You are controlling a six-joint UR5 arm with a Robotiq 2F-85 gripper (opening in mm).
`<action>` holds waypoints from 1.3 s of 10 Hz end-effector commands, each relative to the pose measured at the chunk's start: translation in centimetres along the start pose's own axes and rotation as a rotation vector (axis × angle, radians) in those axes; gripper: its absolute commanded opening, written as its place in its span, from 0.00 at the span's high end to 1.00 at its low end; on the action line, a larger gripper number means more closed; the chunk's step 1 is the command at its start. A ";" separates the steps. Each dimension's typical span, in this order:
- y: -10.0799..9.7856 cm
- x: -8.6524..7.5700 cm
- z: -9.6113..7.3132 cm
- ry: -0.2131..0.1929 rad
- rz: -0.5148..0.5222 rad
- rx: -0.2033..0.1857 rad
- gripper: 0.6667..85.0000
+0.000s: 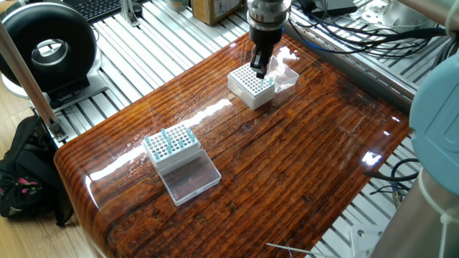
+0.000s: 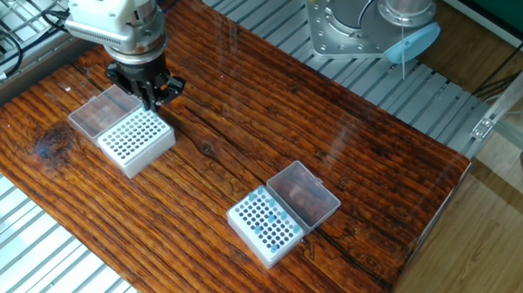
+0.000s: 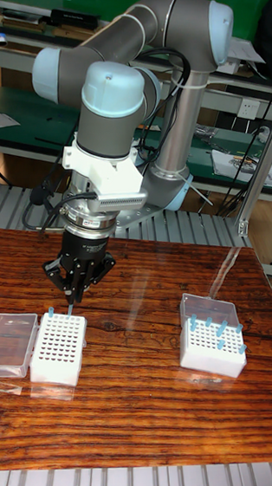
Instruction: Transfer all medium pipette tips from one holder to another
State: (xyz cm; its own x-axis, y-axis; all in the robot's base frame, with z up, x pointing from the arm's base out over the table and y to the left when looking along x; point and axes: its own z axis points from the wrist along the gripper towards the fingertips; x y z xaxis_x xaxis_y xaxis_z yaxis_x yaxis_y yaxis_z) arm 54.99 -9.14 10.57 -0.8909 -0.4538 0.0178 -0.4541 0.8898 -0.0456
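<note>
Bright, sharp pictures; overhead glare streaks the glossy table.
</note>
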 end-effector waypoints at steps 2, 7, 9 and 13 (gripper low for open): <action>0.2 -0.2 -0.1 -0.009 0.001 -0.010 0.80; -0.3 0.0 -0.1 -0.001 -0.005 0.008 0.79; -0.4 0.0 -0.1 0.000 -0.005 0.009 0.79; -0.4 0.1 -0.2 0.000 -0.013 0.011 0.72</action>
State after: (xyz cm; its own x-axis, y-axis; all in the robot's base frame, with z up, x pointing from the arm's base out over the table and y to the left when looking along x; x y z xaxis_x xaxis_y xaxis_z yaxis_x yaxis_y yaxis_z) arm 55.02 -9.64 10.65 -0.8847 -0.4654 0.0262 -0.4661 0.8826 -0.0621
